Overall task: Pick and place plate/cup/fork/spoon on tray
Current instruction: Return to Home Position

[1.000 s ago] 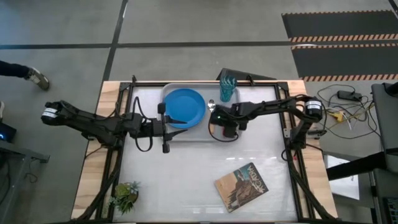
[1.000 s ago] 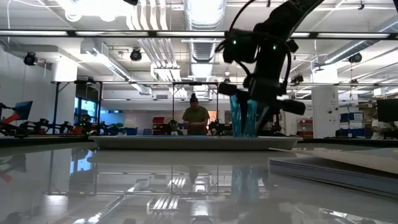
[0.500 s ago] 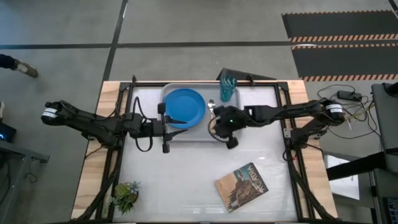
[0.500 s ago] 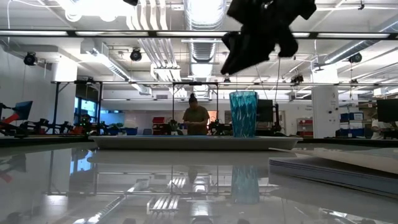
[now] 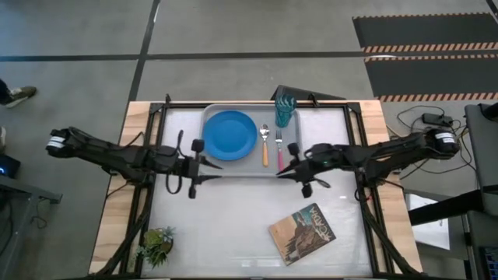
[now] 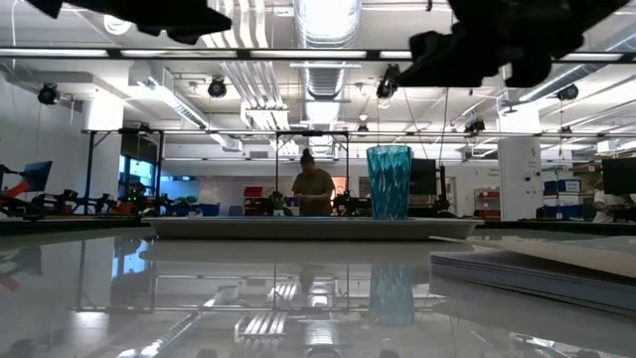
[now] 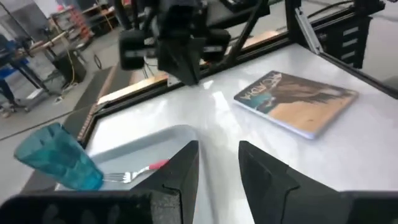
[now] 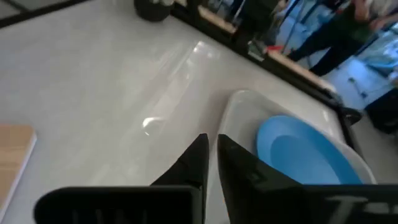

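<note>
The light-grey tray (image 5: 253, 167) lies at the table's far middle. On it lie the blue plate (image 5: 229, 134), the orange-handled spoon (image 5: 264, 145) and the pink-handled fork (image 5: 278, 143), side by side. The teal cup (image 5: 285, 111) stands upright in the tray's far right corner. My left gripper (image 5: 216, 165) is open and empty at the tray's near left corner. My right gripper (image 5: 283, 169) is shut and empty above the tray's near right corner. The left wrist view shows the cup (image 7: 59, 155) and fork (image 7: 140, 171). The right wrist view shows the plate (image 8: 305, 152).
A brown picture-cover book (image 5: 303, 232) lies near the table's near right. A small potted plant (image 5: 156, 245) stands at the near left corner. In the low view a person (image 6: 314, 189) stands far behind the table.
My right gripper has risen from just above the tray beside the cup and drawn back toward the table's right and near edges. The fork now shows lying on the tray next to the spoon. My left gripper has drawn back a little toward the table's left and near edges.
</note>
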